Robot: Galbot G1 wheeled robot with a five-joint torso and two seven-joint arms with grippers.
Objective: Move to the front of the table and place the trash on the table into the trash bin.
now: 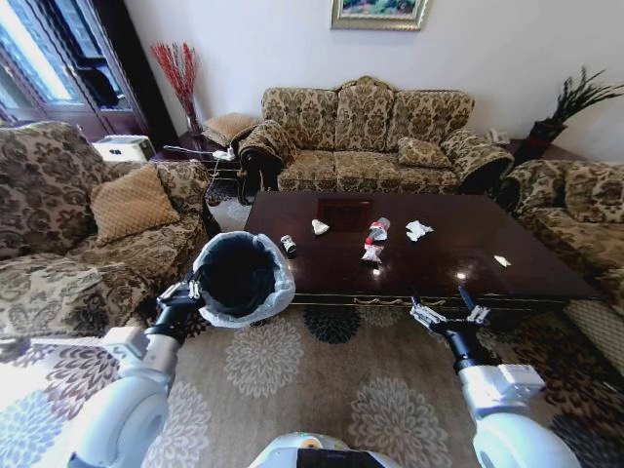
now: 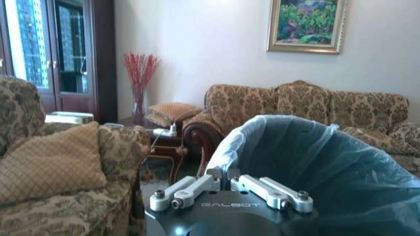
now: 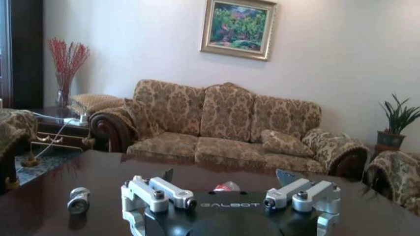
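Note:
The dark glossy table [image 1: 458, 249] stands just ahead of me. Trash lies on it: a crumpled white piece [image 1: 320, 226], a small dark-and-white lump [image 1: 289, 244], a crushed bottle with a red label [image 1: 375, 237], white paper [image 1: 417, 230] and a small scrap [image 1: 501, 260]. My left gripper [image 1: 192, 290] is shut on the rim of the black, bag-lined trash bin [image 1: 237, 276], holding it off the table's front left corner; the left wrist view shows that gripper [image 2: 226, 173] against the bag [image 2: 315, 162]. My right gripper [image 1: 439, 300] hovers open at the table's front edge, with nothing between its fingers [image 3: 167, 175].
A patterned sofa [image 1: 366, 136] stands behind the table, with armchairs at left [image 1: 88, 224] and right [image 1: 575, 210]. A side table [image 1: 210, 156] sits in the back left corner. Floral carpet [image 1: 312, 380] lies between me and the table.

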